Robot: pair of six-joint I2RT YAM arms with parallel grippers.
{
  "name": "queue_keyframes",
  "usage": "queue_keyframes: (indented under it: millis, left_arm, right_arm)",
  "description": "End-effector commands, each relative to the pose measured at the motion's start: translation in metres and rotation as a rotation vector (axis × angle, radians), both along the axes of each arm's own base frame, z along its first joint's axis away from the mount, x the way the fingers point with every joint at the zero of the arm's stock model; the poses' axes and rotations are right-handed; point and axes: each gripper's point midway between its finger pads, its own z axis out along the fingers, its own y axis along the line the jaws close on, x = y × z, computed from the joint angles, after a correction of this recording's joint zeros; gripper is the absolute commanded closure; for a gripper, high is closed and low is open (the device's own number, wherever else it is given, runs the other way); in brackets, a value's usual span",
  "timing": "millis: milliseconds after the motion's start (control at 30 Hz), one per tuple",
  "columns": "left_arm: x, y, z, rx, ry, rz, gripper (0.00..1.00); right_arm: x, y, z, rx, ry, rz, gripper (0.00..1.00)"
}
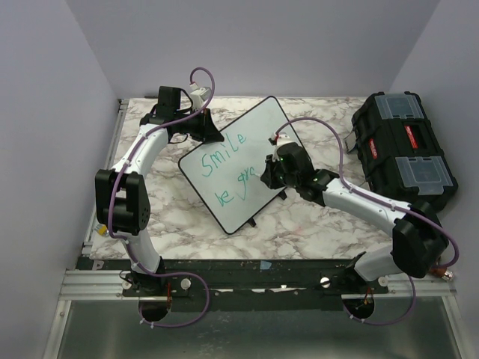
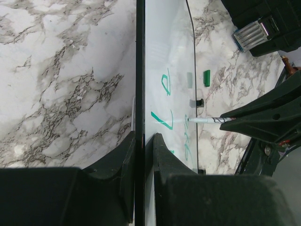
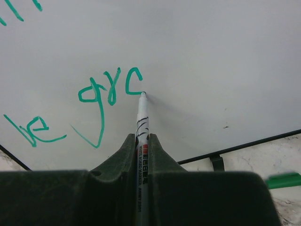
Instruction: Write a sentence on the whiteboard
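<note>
- Toolbox [image 1: 404, 149]: black, at the far right of the surface [image 1: 172, 213], well apart from the board. Its lids are down, so what is in it cannot be seen.
- Left tool [image 2: 141, 139]: closed on the board's black frame, one finger on each face, at the far-left long edge.
- Right tool [image 3: 141, 141]: clamped on a marker [image 3: 142, 113], which runs straight out between the fingers.
- Marker: its tip touches the board just right of the last green stroke. In the top view it points left, from the right tool [image 1: 268, 173] toward the writing.
- Whiteboard [image 1: 262, 131]: in the middle of the surface and turned askew, with its long axis running from near-left to far-right. It is tipped up, not lying flat.
- Sentence [image 1: 224, 161]: green, in two lines along the long axis. "Smile" is on the upper line and "be gr" plus an unfinished letter is on the lower [image 3: 101, 94].
- Cap [image 3: 282, 180]: green, lying on the surface just beyond the board's edge, beside a black foot.
</note>
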Motion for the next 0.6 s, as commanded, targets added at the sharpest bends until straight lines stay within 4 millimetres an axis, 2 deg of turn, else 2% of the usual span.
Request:
queue_keyframes:
  millis: [0, 400, 567]
  left_arm:
    - [0.005, 0.002, 0.001, 0.059, -0.116, -0.026, 1.0]
    - [0.004, 0.002, 0.002, 0.057, -0.115, -0.028, 1.0]
    - [0.005, 0.002, 0.001, 0.058, -0.115, -0.027, 1.0]
  right_arm:
    - [0.008, -0.006, 0.0, -0.039, -0.005, -0.043, 0.99]
    - [0.023, 0.012, 0.018, -0.007, -0.037, -0.022, 0.99]
    - [0.02, 0.009, 0.014, -0.014, -0.025, -0.023, 0.99]
